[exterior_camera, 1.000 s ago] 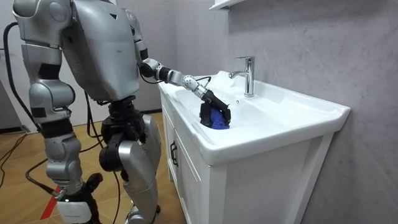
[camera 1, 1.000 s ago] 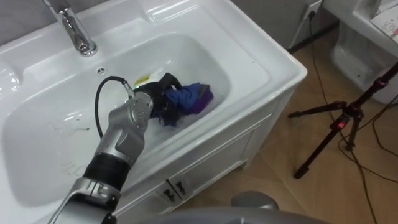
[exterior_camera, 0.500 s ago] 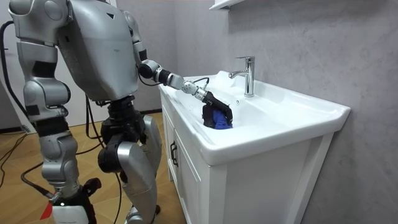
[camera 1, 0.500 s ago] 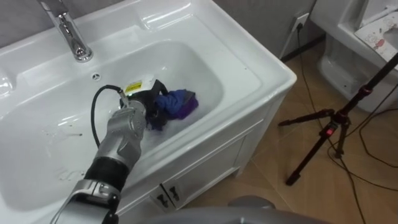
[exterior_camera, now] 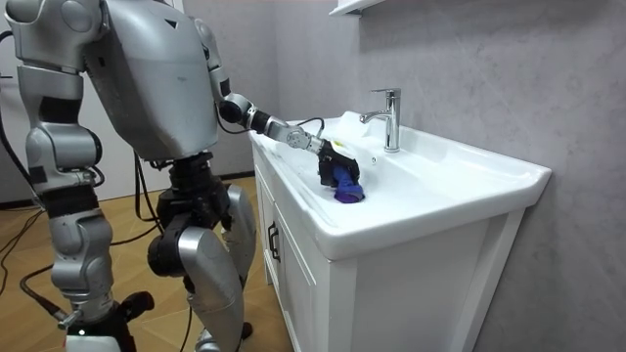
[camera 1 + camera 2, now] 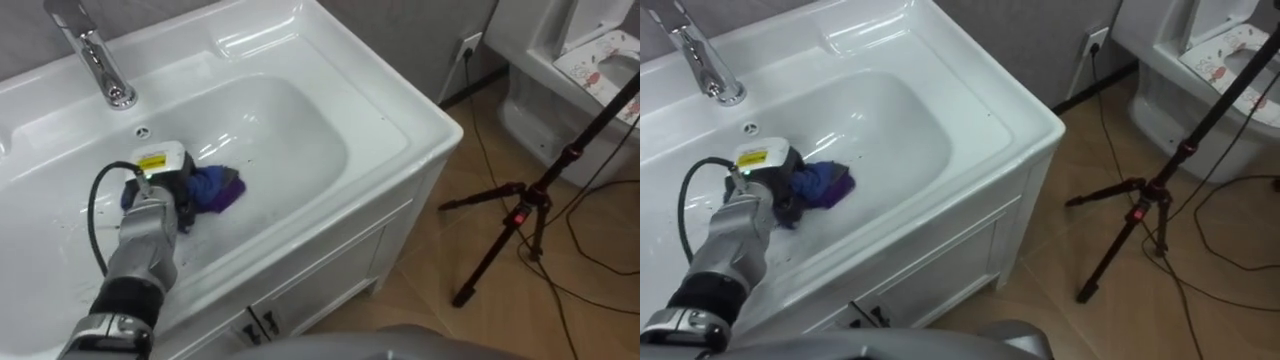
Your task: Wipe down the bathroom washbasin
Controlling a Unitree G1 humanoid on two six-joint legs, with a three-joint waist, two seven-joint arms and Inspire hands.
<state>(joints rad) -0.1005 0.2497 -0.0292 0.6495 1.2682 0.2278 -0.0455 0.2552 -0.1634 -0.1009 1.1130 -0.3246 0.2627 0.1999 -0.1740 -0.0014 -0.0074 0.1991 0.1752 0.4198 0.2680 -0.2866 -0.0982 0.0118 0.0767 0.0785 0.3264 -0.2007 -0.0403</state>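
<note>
The robot stands at a white basin [image 6: 385, 115], its left arm reaching in from the lower left of the frame. The left hand [image 6: 163, 186] sits in the bowl left of centre, dark fingers curled onto a blue and purple cloth [image 6: 214, 189] that lies bunched on the basin floor. A chrome faucet [image 6: 96, 62] stands at the upper left. A dark tripod [image 6: 528, 212] stands on the wood floor at right. The right hand [image 5: 93, 328] hangs at the lower left of the room view; I cannot tell how its fingers are set
</note>
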